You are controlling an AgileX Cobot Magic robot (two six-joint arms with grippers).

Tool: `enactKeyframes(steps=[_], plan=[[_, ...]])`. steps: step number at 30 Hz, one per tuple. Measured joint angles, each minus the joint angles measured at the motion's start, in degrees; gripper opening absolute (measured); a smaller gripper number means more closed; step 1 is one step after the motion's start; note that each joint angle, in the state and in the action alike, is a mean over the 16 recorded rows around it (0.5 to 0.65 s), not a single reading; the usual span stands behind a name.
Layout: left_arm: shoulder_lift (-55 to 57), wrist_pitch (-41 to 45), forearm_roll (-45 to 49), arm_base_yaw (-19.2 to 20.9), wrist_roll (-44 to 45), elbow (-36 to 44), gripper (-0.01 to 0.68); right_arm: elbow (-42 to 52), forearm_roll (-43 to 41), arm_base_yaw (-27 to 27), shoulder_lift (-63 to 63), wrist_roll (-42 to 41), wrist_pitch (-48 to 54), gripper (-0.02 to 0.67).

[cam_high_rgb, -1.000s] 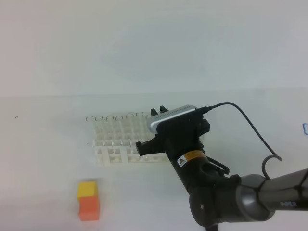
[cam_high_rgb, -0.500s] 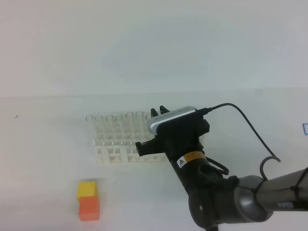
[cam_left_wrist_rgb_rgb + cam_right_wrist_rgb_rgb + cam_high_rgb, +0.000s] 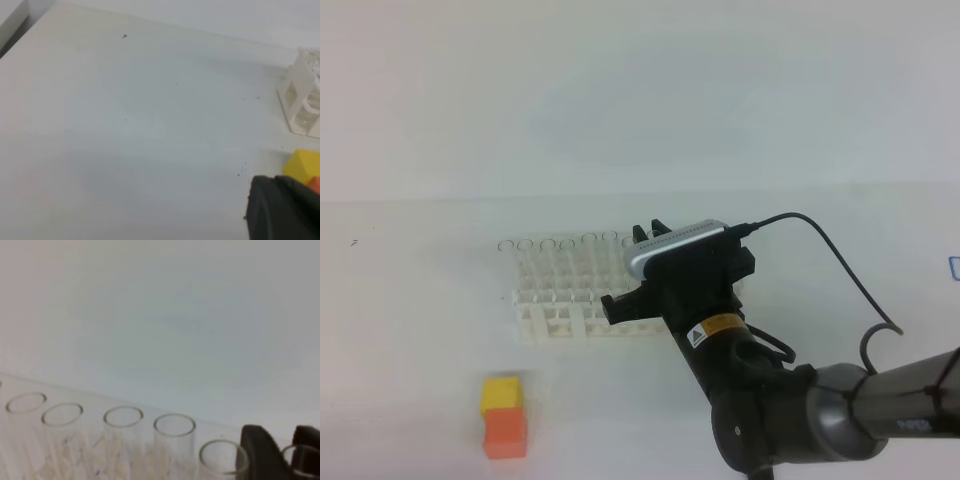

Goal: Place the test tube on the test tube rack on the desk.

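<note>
Six tube rims (image 3: 174, 424) in right wrist view; right claw (image 3: 292, 452) straddling one, overhead hides it; left claw (image 3: 280, 210) closed.

Looks like a lab bench setup to me — or at least a robotics test cell dressed up as one. The giveaway is the white test tube rack (image 3: 575, 295) sitting on a plain white counter (image 3: 410, 330), with a row of clear glass test tubes (image 3: 174, 440) standing upright in it, rims showing. The backdrop is just a bare pale wall (image 3: 620, 90), nothing homey anywhere. There's also a yellow-and-orange block (image 3: 503, 416) on the counter near the rack — feels more like a test prop than lab gear.
</note>
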Motion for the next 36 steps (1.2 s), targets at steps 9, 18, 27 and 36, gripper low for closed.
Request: enactKeyframes(steps=[9, 18, 27, 36], plan=[[0.0, 0.0, 0.0, 0.0, 0.0, 0.0, -0.001, 0.0, 0.4, 0.0, 0.0, -0.2, 1.1, 0.154], [0.0, 0.0, 0.0, 0.0, 0.0, 0.0, -0.001, 0.1, 1.4, 0.0, -0.4, -1.3, 3.0, 0.209], [0.0, 0.0, 0.0, 0.0, 0.0, 0.0, -0.001, 0.2, 1.9, 0.0, -2.9, -3.7, 3.8, 0.229], [0.0, 0.0, 0.0, 0.0, 0.0, 0.0, -0.001, 0.1, 2.0, 0.0, -7.6, -7.1, 4.2, 0.229]])
